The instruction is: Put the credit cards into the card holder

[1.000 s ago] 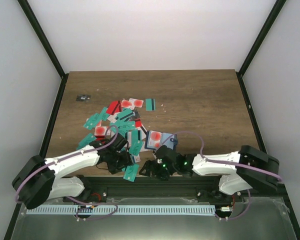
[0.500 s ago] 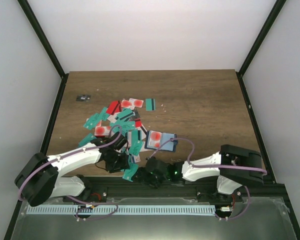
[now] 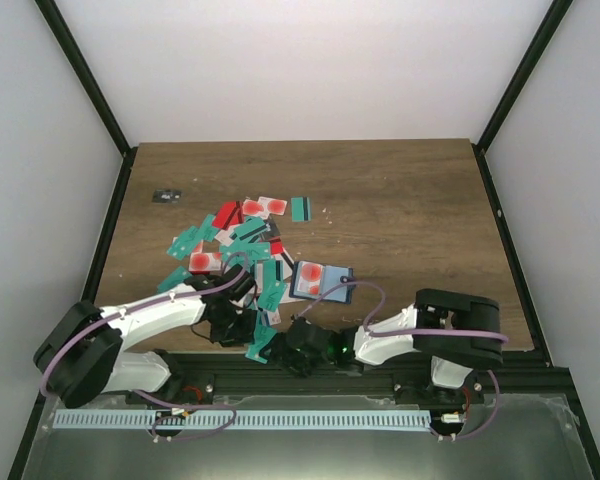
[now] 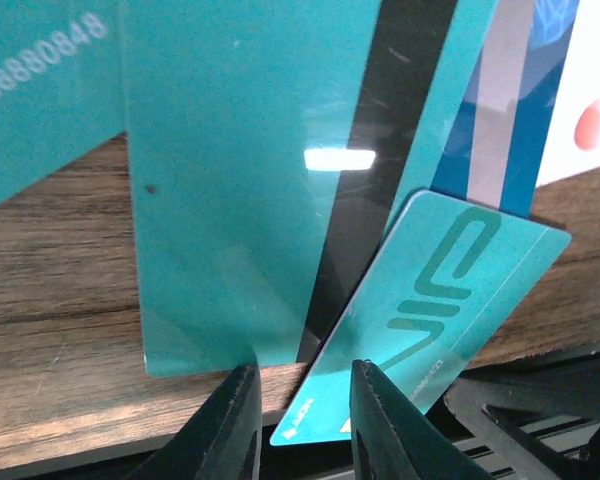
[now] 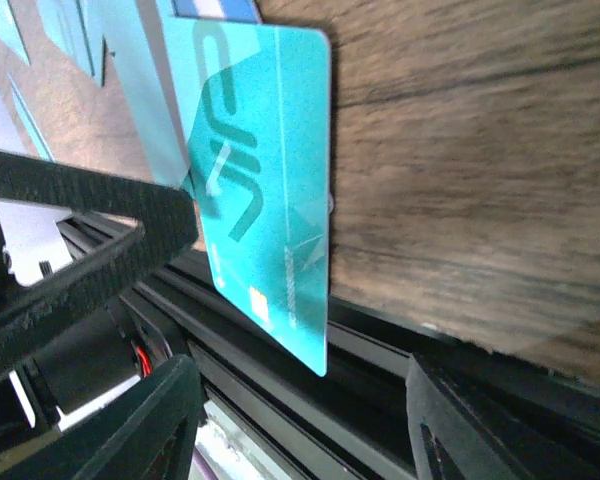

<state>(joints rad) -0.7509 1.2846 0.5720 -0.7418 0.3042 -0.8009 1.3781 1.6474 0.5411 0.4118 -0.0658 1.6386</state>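
Brown wood makes the table (image 3: pixel 410 200). Starting at its left edge, we first meet a small black-grey bit (image 3: pixel 166 196), well apart from everything else.

Next come the cards (image 3: pixel 242 238), a loose overlapping heap on the table's left half. Most are teal, a few are red, some are white with red blotches, and several carry a black stripe.

The left gripper (image 4: pixel 302 400) sits low at the heap's near side. In its wrist view its fingers (image 4: pixel 235 425) stand a little apart and pinch nothing. Bare wood and the corner of one teal card show in the gap, but we cannot tell whether either finger touches that corner. Just beyond lies a striped card (image 4: pixel 240 180), teal and glossy.

The edge card (image 5: pixel 270 230) is teal with a darker logo and small white print. It lies tilted, its near end hanging past the table's near edge over the black frame (image 5: pixel 310 430).

The right gripper (image 5: pixel 298 365) faces this card from the near side, jaws spread wide and holding nothing.

Furthest right is the holder (image 3: pixel 320 295), navy blue, flat on the table just beside the heap and close to the near edge. A blotched card (image 3: pixel 322 276), white with two red spots, covers only its left half, leaving a blue border on the left and near sides. A small dark tab (image 3: pixel 350 283) juts from its right side. We cannot tell whether the card is tucked in or merely resting on it.
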